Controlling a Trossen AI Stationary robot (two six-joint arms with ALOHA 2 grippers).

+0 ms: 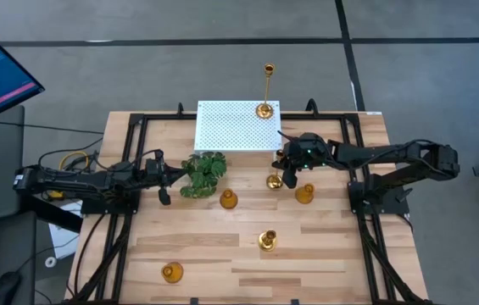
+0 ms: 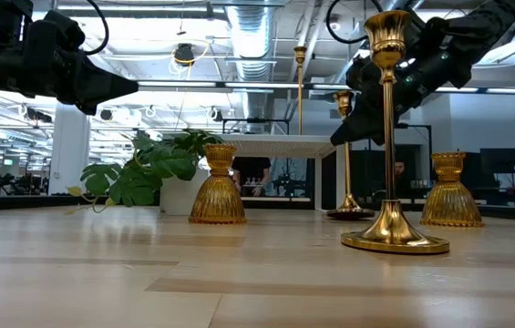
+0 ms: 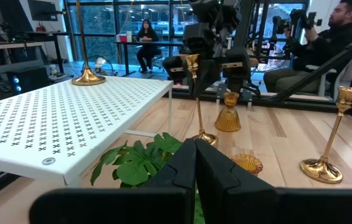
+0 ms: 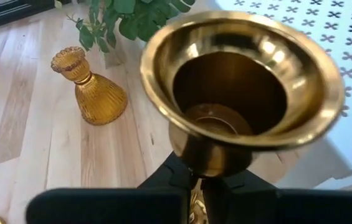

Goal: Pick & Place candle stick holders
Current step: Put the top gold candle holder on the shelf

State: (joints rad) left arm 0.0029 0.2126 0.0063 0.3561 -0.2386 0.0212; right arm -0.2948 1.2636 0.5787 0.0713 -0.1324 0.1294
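Beside white platform [image 1: 237, 125]: right pincer [image 1: 291, 174] clamped on tall holder stem [image 3: 198, 99]; plant [image 1: 203, 172], squat holder [image 1: 304, 194] nearby.

No readable text, labels, brands, numbers, signs anywhere

A white perforated platform [image 1: 237, 125] stands at the far edge of the wooden counter [image 1: 222, 254], just beyond the right arm's jaws, a green leafy plant [image 1: 204, 174] sits between the two arms' jaws, nearer the left, and two seated people [image 3: 146, 42] show in the room beyond.
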